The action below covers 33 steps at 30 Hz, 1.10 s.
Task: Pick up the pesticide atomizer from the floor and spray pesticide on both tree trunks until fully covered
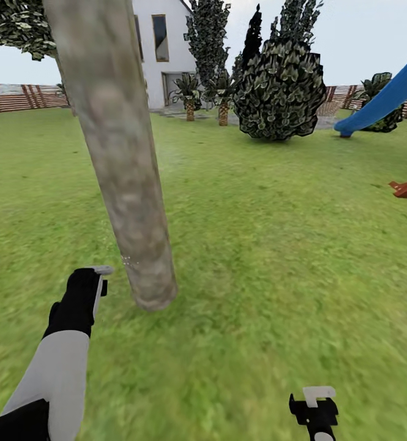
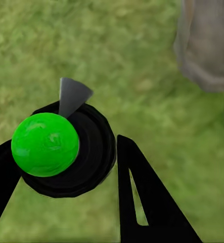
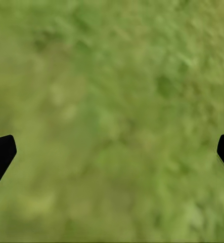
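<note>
Left pincer (image 2: 66, 167) grips atomizer (image 2: 46, 144) beside trunk (image 1: 120, 153); right pincer (image 3: 112, 152) wide (lawn (image 1: 289, 245) open).

A thick, smooth grey-brown tree trunk (image 1: 120, 153) rises tilted from the green grass lawn (image 1: 276, 245). Just beside its base, the round black pesticide atomizer (image 2: 89, 152) with green ball top and grey nozzle is held upright.

We see one obstacle close by: the tree trunk (image 1: 120, 159) leaning up from the lawn (image 1: 276, 245), just ahead and right of our left gripper (image 1: 99, 285). Open grass lies all around our right gripper (image 1: 313, 407); the bush (image 1: 281, 92) and slide (image 1: 384, 98) stand well apart
</note>
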Available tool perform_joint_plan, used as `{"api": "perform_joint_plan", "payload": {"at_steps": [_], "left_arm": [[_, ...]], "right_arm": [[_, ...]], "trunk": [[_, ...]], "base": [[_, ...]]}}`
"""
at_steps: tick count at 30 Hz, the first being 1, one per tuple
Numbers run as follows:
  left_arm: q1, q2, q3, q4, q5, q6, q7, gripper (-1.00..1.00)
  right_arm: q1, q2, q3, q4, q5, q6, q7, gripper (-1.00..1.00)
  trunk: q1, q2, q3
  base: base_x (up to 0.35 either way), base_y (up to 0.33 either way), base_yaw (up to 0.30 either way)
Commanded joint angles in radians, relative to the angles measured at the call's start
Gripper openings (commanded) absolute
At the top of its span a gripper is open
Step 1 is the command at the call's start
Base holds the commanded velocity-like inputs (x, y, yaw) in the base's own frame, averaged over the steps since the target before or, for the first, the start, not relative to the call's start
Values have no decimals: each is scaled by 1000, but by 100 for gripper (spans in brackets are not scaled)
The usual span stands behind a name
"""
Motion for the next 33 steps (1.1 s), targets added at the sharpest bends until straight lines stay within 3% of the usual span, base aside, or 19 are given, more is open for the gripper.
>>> {"api": "perform_joint_plan", "payload": {"at_steps": [1,6,17,25,33], "left_arm": [[-1,-2,1,-2,9,3,9,-100],[-4,1,-36,-2,7,4,12,-100],[-10,2,-38,-3,7,4,14,-100],[-12,4,-37,-6,6,4,16,-100],[-9,2,-38,-24,7,4,16,-100]], "right_arm": [[-1,0,-8,3,11,-4,-3,100],[-1,-1,-8,3,12,-4,-3,100],[-1,0,-8,1,11,-4,-3,100],[-1,0,-8,1,10,-4,-3,100],[-1,0,-8,1,11,-4,-3,100]], "trunk": [[0,0,-1],[0,0,-1],[0,0,-1],[0,0,-1],[0,0,-1]], "base": [[141,-239,7],[112,-249,1],[-80,-276,10],[-27,-273,246],[298,-64,273]]}}
